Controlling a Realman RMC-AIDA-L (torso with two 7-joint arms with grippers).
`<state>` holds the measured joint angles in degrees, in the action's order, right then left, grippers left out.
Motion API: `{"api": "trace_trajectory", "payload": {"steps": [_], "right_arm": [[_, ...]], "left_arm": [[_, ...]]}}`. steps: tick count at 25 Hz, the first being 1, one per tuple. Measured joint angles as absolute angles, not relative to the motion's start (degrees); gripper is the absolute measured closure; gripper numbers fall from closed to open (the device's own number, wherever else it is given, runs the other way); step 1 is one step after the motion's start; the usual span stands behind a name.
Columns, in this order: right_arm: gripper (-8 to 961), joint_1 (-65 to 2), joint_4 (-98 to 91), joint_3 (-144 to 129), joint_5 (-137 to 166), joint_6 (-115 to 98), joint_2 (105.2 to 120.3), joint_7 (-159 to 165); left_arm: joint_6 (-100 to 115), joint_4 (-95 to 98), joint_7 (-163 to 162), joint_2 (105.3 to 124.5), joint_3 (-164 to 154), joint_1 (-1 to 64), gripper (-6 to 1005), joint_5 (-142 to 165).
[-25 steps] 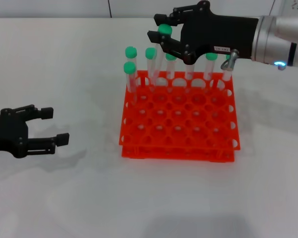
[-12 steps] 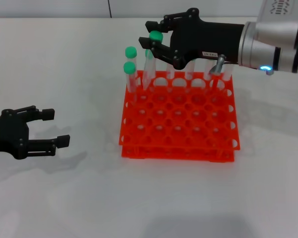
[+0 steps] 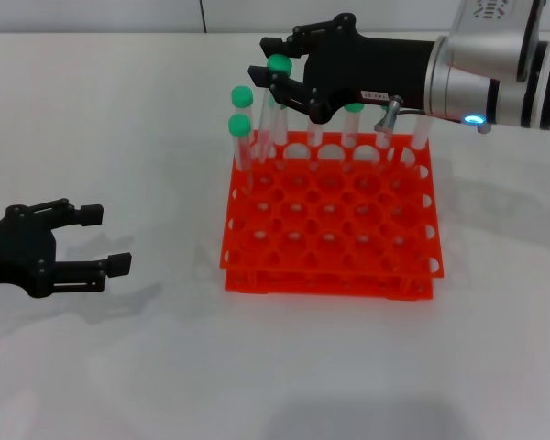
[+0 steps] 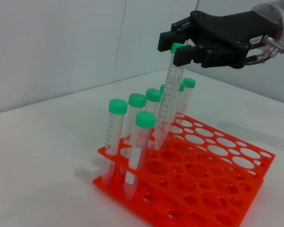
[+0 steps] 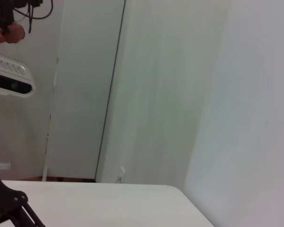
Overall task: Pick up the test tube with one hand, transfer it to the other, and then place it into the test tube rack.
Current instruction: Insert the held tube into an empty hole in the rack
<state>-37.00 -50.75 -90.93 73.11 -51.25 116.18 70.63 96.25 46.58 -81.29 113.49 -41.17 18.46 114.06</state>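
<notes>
Above the far-left part of the test tube rack [image 3: 330,213], the right gripper [image 3: 277,71] pinches the test tube [image 3: 271,108] just under its green cap, fingers closed on it. Tube hangs slightly tilted, lower end down at the rack's back row; in the left wrist view its tip [image 4: 164,113] looks to be at or just inside a hole there, can't tell how deep. Gripper is black w/ a small white label, on a silver-white arm w/ a blue light.

Left gripper [image 3: 101,240] sits low over the white table [image 3: 119,110], well apart from the rack on the robot's left, fingers spread, holding nothing.

Rack: one, orange-red, two-tiered, top a grid of round holes, most of them unfilled. Other green-capped tubes [image 4: 114,137] stand upright in it. Count from the left wrist view: 2 at the near-left corner (one in the back row, one a row forward), then approx. 5 more along the back row, partly hidden behind one another and behind the held tube, so roughly 7 seated plus the 1 held. Exact no. in the back row hard to confirm. In the head view the gripper body covers several caps.

Right wrist view shows only walls, a strip of table, some black parts and a white device with a dark front; no tube or rack in it.
</notes>
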Motion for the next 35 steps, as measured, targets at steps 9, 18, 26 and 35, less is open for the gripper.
{"api": "trace_trajectory", "payload": {"steps": [9,18,26,35], "right_arm": [[673,-37.0,-48.8,-90.9,71.6,-49.6,116.19,68.5],[673,-37.2,-47.5,-91.7,69.8,-49.6,116.19,67.0],[673,-37.8,-45.0,-92.4,66.8,-49.6,116.19,64.4],[673,-38.5,-43.5,-93.2,65.8,-49.5,116.19,63.5]], "left_arm": [[96.2,46.6,-81.3,113.58,-41.1,18.5,110,114.1],[96.2,46.6,-81.3,113.61,-41.0,18.6,110,114.1],[96.2,46.6,-81.3,113.65,-41.1,18.7,111,114.1],[96.2,46.6,-81.3,113.64,-41.2,18.8,111,114.1]]}}
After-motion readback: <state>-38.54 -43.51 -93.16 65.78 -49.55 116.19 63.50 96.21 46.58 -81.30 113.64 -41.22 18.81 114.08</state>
